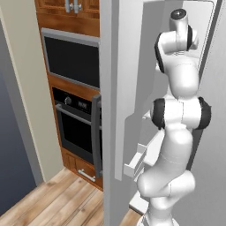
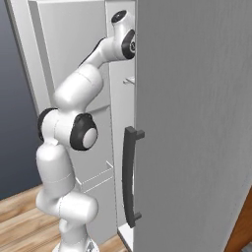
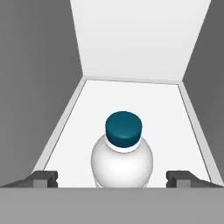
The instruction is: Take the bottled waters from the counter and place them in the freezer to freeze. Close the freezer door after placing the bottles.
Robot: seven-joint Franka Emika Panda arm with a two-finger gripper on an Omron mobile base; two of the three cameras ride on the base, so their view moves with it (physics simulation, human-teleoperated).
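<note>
Left base view: reaching up into the open freezer [image 1: 212, 132] with the white arm [image 1: 176, 132]. Standing ajar beside the arm, the tall grey freezer door [image 1: 112, 88], with white bins [image 1: 134, 165] poking out low on its inner side. Sitting further left, a black oven [image 1: 75, 128] and a microwave [image 1: 73, 59] in brown wood, above a wooden floor [image 1: 62, 203].

Right base view: bending up and into the gap, the same arm, next to a grey door with a dark curved handle [image 2: 129, 177].

Hand view: standing upright on a white shelf [image 3: 87, 113], a small bottle [image 3: 122, 159] with a blue cap [image 3: 124, 128]. Spreading wide on both sides of the bottle, the claw [image 3: 112, 179], let go, tips not touching it.
</note>
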